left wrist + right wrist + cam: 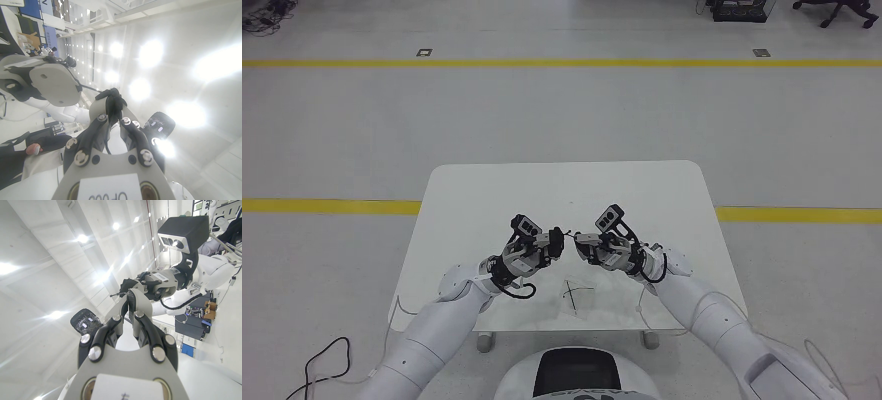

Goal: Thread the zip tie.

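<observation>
Top view: both pairs of jaws are pinched shut on one thin black zip tie [567, 236].
Left gripper [553, 238] holds it from 9 o'clock and right gripper [581, 240] from 3 o'clock, tips nearly meeting above the white table [662, 190]. A black cross mark [577, 293] lies at their 6 o'clock.

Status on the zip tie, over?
Left end effector and right end effector shut on zip tie, raised over table. Tie bridges their gap. Nothing blocks them.
</observation>
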Robot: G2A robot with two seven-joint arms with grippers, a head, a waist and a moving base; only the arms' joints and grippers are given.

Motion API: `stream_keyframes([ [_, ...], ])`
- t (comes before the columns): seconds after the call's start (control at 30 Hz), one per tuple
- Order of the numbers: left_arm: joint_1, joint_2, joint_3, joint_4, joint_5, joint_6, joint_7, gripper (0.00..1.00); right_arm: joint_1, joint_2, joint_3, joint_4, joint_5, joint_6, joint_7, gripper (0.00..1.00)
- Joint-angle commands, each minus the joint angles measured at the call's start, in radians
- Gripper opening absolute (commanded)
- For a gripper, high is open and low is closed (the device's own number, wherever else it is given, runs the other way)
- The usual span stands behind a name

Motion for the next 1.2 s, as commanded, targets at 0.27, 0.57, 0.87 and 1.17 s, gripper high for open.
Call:
stream_keyframes([
  [0.27, 0.0, 0.0, 0.0, 0.0, 0.0, 0.0, 0.0, 0.0, 0.001, -0.003, -0.001, 0.013, -0.001, 0.002, 0.0, 0.0],
  [0.57, 0.0, 0.0, 0.0, 0.0, 0.0, 0.0, 0.0, 0.0, 0.006, -0.007, -0.001, 0.027, 0.001, 0.008, 0.0, 0.0],
  [0.87, 0.0, 0.0, 0.0, 0.0, 0.0, 0.0, 0.0, 0.0, 0.006, -0.01, 0.0, 0.036, 0.002, 0.012, 0.0, 0.0],
  [1.17, 0.0, 0.0, 0.0, 0.0, 0.0, 0.0, 0.0, 0.0, 0.009, -0.014, 0.0, 0.052, 0.002, 0.018, 0.0, 0.0],
])
